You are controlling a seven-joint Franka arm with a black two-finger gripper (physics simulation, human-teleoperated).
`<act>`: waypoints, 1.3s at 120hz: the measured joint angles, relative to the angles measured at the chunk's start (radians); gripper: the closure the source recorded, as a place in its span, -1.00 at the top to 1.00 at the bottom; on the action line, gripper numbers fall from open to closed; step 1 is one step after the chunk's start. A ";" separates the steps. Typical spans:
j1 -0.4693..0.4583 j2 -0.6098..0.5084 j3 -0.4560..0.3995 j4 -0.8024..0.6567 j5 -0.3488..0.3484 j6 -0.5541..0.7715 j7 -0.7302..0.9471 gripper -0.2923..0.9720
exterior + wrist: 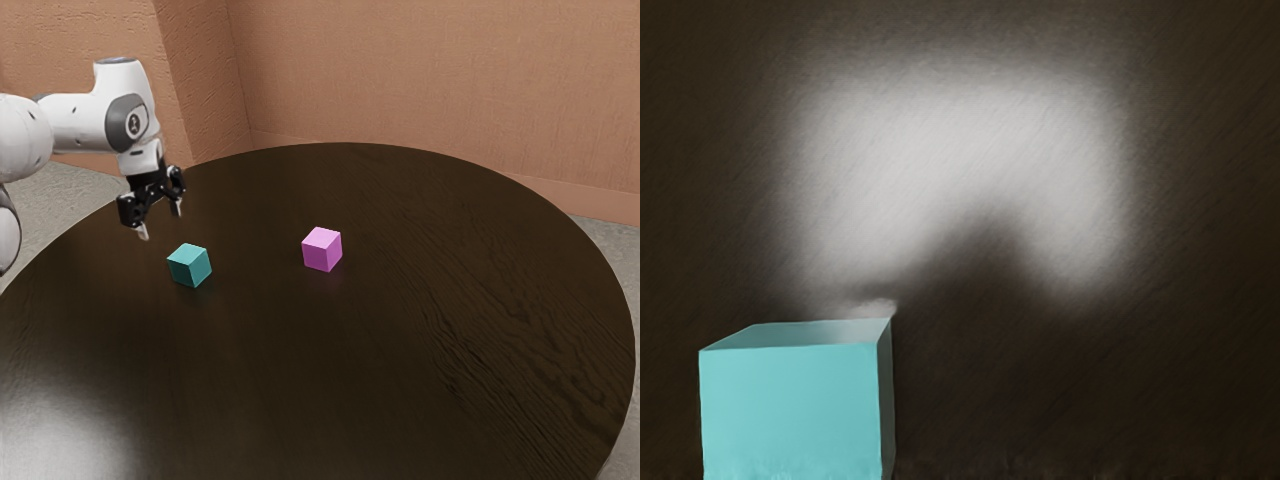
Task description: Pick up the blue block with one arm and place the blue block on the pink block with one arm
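From the side, the exterior view takes in the black two-finger gripper (pixel 160 220), which hangs above the round dark wooden table (pixel 420 360) with its fingers spread apart and nothing between them. The small teal-blue cube (pixel 188 264) sits flat on the wood just below and toward the exterior view's right of it. The small pink cube (pixel 322 249) rests further right, well apart, with bare tabletop between the two. The wrist view brings the teal-blue cube (pixel 790 400) close under the hand, beside a pale glare (pixel 960 170) on the wood grain.

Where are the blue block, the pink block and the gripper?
blue block (pixel 189 265): exterior view, middle of the cube.
pink block (pixel 322 249): exterior view, middle of the cube.
gripper (pixel 160 222): exterior view, midway between its open fingertips.
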 joint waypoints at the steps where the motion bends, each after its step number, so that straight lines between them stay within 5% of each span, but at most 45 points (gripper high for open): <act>1: 0.001 0.005 0.000 0.004 0.000 0.000 0.003 0.54; 44: 0.039 0.186 -0.006 0.167 -0.028 0.005 0.091 0.54; 77: 0.034 0.235 -0.008 0.169 -0.102 0.019 0.131 0.54; 156: 0.033 0.308 -0.008 0.169 -0.161 0.102 0.177 0.54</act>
